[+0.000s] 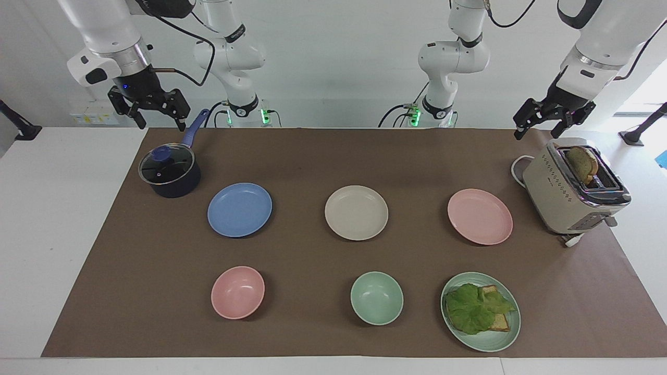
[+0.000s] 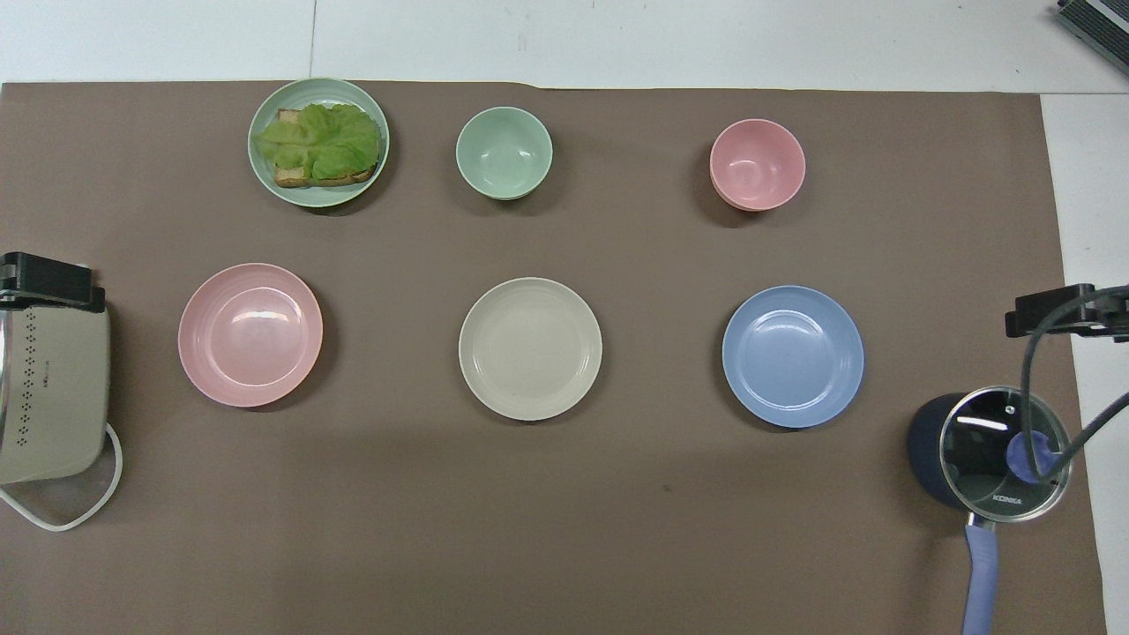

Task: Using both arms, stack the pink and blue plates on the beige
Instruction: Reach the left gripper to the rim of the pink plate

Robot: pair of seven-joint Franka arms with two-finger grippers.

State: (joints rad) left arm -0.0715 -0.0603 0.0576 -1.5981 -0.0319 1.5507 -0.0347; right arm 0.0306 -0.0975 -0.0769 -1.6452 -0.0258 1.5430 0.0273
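Right hand (image 1: pixel 156 110): it hangs in the air over the desk's edge by the dark pot, at the right arm's end. Its two fingers stand apart and it holds nothing.
Pot (image 1: pixel 170 173): dark blue, with a glass lid and a long blue handle that points toward the robots. It sits on the brown mat, just under the right hand.
Blue plate (image 1: pixel 239 209): flat on the mat, near the pot and a bit farther from the robots. Nothing is on it.
Pink bowl (image 1: pixel 237 292): small and deep, farther from the robots than the blue plate.
Beige plate (image 1: pixel 356 212): in the middle of the row of three plates — between the blue one and the pink one, well apart from both. It is bare.
Green bowl (image 1: pixel 377 298): farther from the robots than the beige plate.
Pink plate (image 1: pixel 480 216): flat on the mat, toward the left arm's end, near the toaster. Nothing is on it.
Green plate (image 1: pixel 480 311): it has a leaf of lettuce on a slice of toast. It sits farther from the robots than the pink plate.
Toaster (image 1: pixel 573 190): beige, at the left arm's end of the desk, with a slice of bread sticking up from one slot.
Left hand (image 1: pixel 550 122): it hangs in the air over the toaster — open, with nothing in it.
Desk (image 1: pixel 57 219): white, with the brown mat (image 1: pixel 312 156) laid over most of it.
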